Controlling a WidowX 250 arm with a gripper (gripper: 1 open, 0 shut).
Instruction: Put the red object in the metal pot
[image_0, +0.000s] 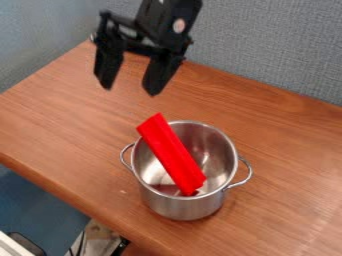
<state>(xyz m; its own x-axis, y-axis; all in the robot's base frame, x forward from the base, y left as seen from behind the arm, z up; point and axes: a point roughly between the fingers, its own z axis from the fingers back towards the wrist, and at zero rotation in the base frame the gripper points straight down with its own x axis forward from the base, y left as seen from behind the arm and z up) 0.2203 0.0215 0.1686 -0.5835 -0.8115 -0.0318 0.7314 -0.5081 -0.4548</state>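
The camera view looks down at a brown wooden table (54, 110) from the front. Going from left to right, the first thing is the black gripper (130, 76). It hangs in the air over the far left part of the table, close to the back edge. Its two fingers (106, 68) point down and stand wide apart. Nothing is between them, so it has let go and holds nothing.

Next comes the red block (170, 153). It is long and flat. Its low end sits inside the metal pot (187, 175), down near the bottom. Its top end leans on the pot's left rim and sticks up a little past it. So the block is in the pot, but tilted, not lying flat.

The shiny pot stands near the front edge of the table, toward the right side. It has a small loop handle on each side.

It looks like the putting-in step is done, and the arm is at the moving-away step. The next move should just need the arm to go up and away without bumping the block's high end.
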